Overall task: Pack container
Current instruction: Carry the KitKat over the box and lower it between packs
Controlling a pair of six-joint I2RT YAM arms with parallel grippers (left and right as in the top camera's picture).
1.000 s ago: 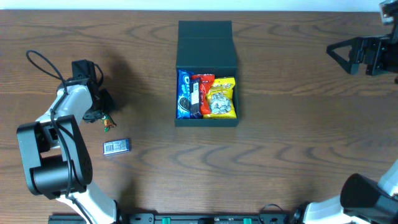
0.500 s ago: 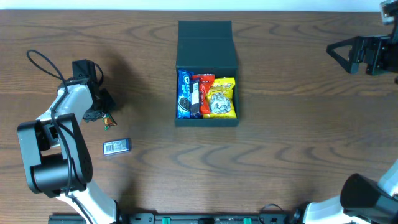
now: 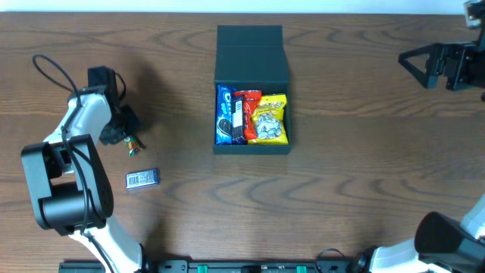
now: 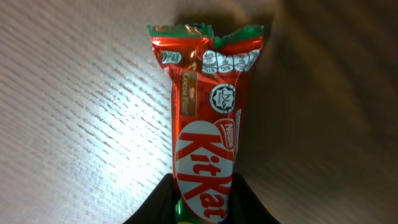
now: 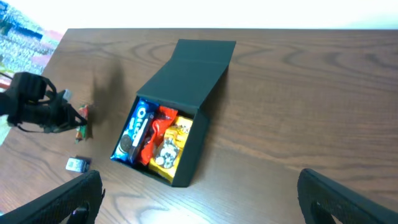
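Now the left hand [image 4: 204, 190] has tightened onto the KitKat bar [image 4: 208, 112], so lifting it toward the container [image 3: 250, 53] can follow; right hand [image 3: 415, 67] gapes.

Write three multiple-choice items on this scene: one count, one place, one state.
1. How many packets lie in the container?
A two
B four
C five

2. Where is the KitKat?
A in the container
B at the left gripper
C on the floor

3. The lid is:
A open
B shut
C missing

Answers:
1 B: two blue packets, a red packet and a yellow packet lie inside.
2 B: the left wrist view shows the fingers flanking the bar.
3 A: the lid is folded back and the contents are in view.
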